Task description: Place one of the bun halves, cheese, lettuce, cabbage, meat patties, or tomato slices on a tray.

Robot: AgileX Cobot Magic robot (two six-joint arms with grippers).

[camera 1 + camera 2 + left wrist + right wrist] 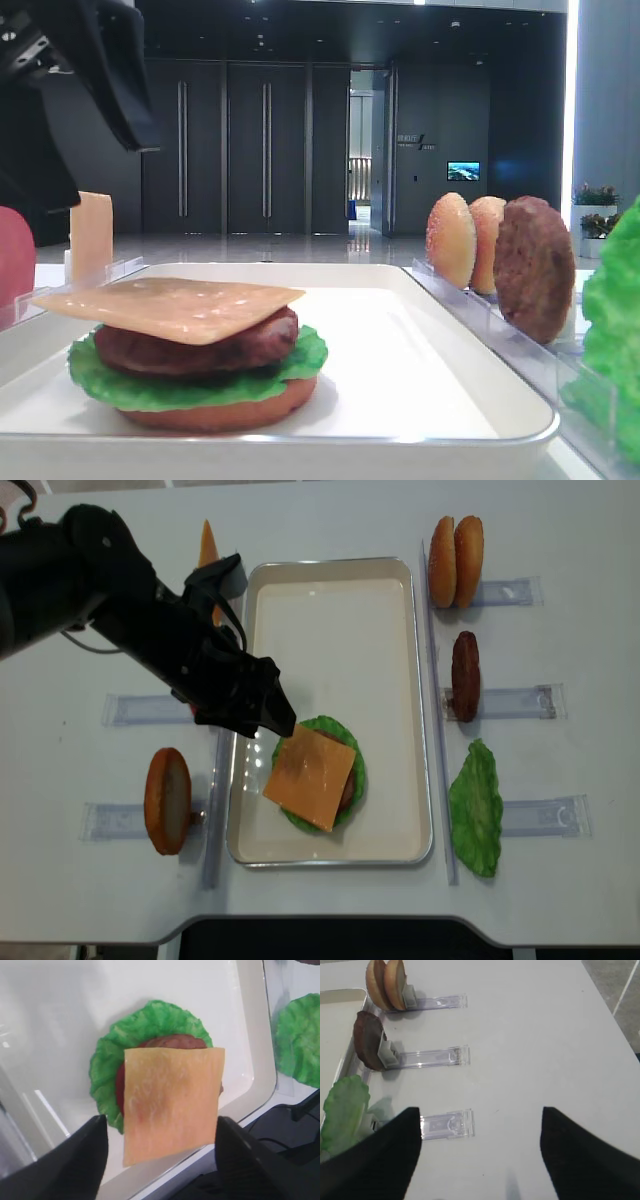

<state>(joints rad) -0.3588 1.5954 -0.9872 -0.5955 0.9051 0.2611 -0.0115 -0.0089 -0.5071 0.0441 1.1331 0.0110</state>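
Note:
On the white tray (330, 580) sits a stack: a flat bun half (215, 412), lettuce (105, 380), a meat patty (190, 350) and a square cheese slice (310, 764) on top. The cheese lies free and slightly askew, overhanging the patty. My left gripper (270, 700) hovers just above and left of the stack, open; in the left wrist view its fingers (82, 1155) flank the cheese (172, 1102) without touching it. My right gripper (480, 1115) is open over bare table, holding nothing.
Clear racks right of the tray hold two bun halves (455, 560), a patty (465, 675) and a lettuce leaf (475, 805). On the left stand another cheese slice (208, 545) and a round red-orange tomato slice (167, 800). The table's front edge (330, 930) is near.

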